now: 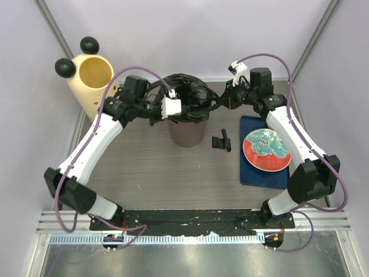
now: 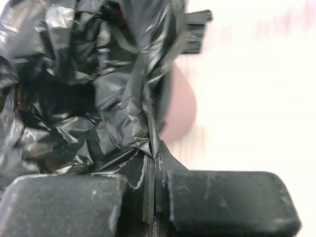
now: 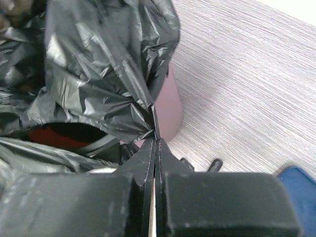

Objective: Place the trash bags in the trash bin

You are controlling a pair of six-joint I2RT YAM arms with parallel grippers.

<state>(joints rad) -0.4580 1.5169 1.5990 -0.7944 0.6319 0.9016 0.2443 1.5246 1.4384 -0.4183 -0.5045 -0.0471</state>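
Lining the brown bucket (image 1: pixel 187 134), seemingly: left pincer (image 2: pixel 155 182) at nine o'clock, right pincer (image 3: pixel 155 163) at three, both pinching the trash bag (image 1: pixel 187 92); tuck it inward next.

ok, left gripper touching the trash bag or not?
Touching. The left wrist view shows the left gripper shut on the trash bag, a fold of black plastic pinched between its fingers.

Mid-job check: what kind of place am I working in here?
Probably a lab test cell, not a home: plain white walls between metal frame posts, a black bolted mounting plate, and staged props like the cream cylindrical black-eared trash bin.
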